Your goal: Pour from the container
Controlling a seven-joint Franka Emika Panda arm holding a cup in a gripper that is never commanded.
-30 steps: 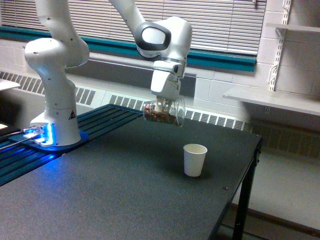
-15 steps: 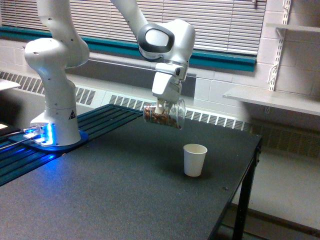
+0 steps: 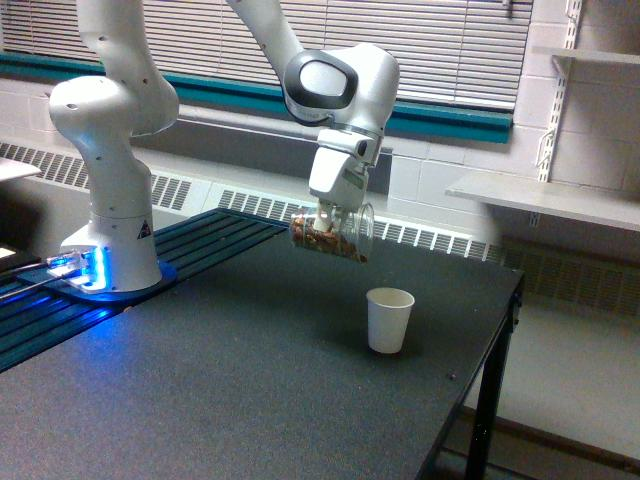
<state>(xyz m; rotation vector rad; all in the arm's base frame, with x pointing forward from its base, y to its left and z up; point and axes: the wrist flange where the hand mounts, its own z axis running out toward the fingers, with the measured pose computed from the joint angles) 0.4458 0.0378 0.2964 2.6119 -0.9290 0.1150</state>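
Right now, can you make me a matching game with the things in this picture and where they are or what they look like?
Things:
1. clear container
2. white paper cup
3. robot base
4. black table

Descriptions:
A. glows blue at the bottom, at the exterior view's left
B. tipped on its side in the gripper, brown nuts inside
C. stands upright and open on the tabletop
D. dark flat surface under the paper cup

Pairs: 1-B, 2-C, 3-A, 4-D

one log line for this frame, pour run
phase: pre-pour | gripper: shut on container | container: airborne, tipped on its side, nuts inside | paper cup: upright on table, lower and toward exterior view's right | spill: none seen
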